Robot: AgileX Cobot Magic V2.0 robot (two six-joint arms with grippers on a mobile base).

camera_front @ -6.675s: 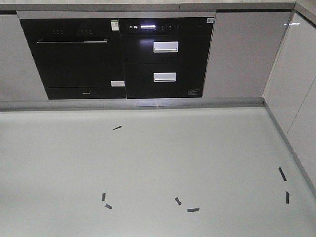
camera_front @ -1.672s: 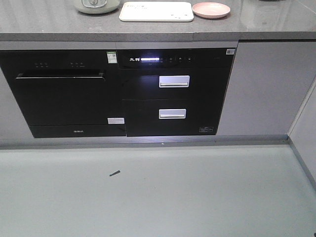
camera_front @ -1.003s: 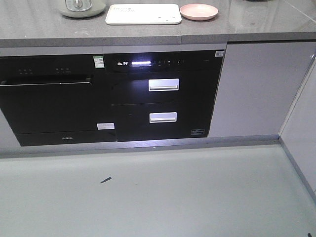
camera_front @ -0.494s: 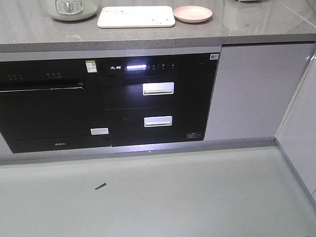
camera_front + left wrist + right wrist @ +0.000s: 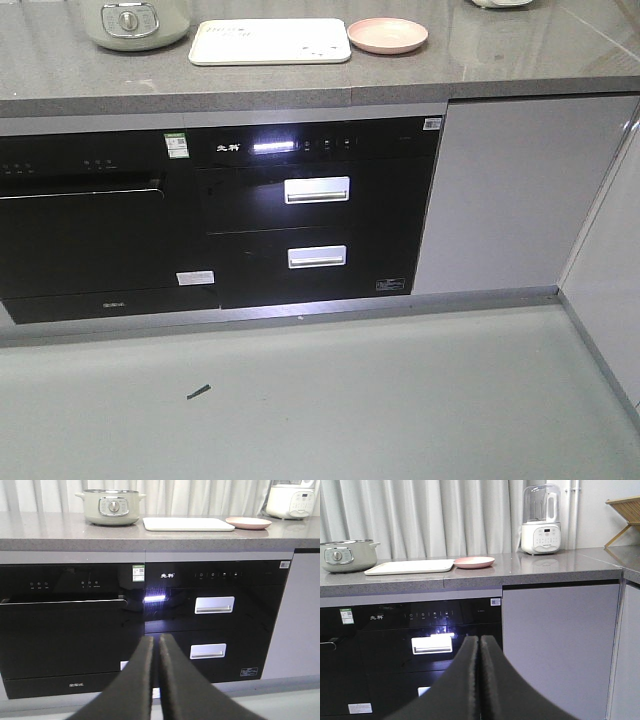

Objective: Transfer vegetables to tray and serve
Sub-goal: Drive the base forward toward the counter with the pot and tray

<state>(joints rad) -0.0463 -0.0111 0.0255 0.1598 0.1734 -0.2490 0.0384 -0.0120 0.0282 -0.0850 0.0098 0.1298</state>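
Facing the counter (image 5: 500, 60), left gripper (image 5: 156, 642) and right gripper (image 5: 479, 640) both pinched closed, empty. The tray (image 5: 270, 42) lies on top, just beside the pink plate (image 5: 387, 35); leaf not visible. Risk: raising arms could clip the counter edge.

The right fingers (image 5: 495, 680) are pressed together, bottom centre. On grey desk (image 5: 545, 567): tray (image 5: 410, 567), pink plate (image 5: 474, 562) just beside its right end

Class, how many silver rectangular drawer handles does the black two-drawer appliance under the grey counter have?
2: the upper handle sits below the lit display; the lower handle is directly beneath it. None appears hidden.
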